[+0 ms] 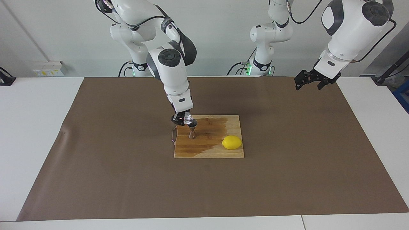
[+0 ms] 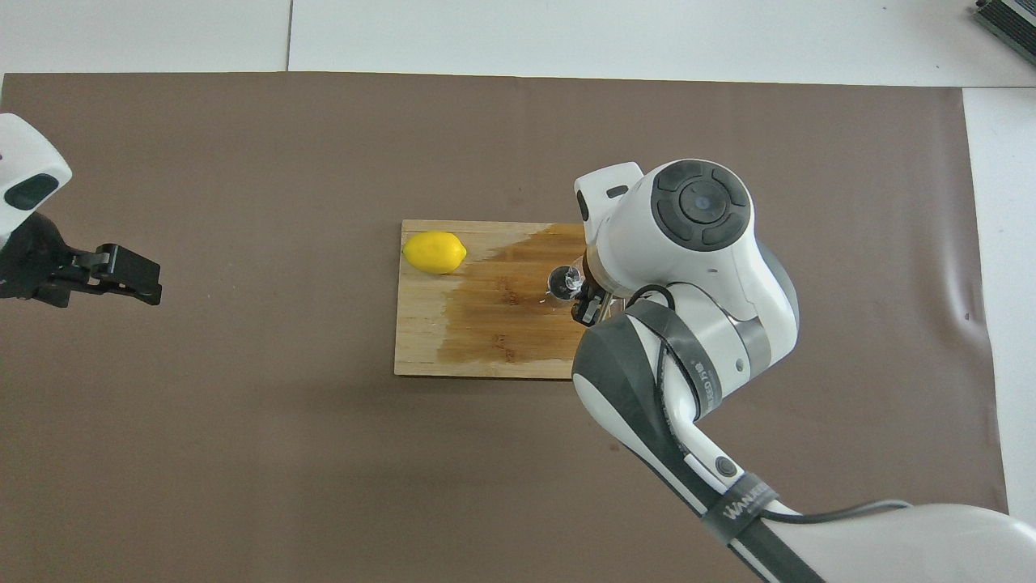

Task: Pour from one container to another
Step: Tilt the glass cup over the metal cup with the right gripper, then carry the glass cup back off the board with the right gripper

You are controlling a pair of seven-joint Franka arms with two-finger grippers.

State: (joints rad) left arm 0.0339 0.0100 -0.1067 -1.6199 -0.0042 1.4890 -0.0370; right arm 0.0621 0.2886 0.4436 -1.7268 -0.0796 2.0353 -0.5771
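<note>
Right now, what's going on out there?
Right end effector holds glass tumbler tipped over jigger on board. Left end effector waits. Lemon apart.

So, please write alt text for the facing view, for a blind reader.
The right gripper holds a tilted glass tumbler over a steel jigger on a cutting board beside a lemon. The left gripper waits above the brown mat.

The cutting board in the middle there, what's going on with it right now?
The right gripper holds a small clear glass tumbler tipped over a steel jigger that stands on the wooden cutting board, as if pouring. Much of the board looks dark and wet. A lemon lies on the board toward the left arm's end. The left gripper waits in the air over the brown mat.
</note>
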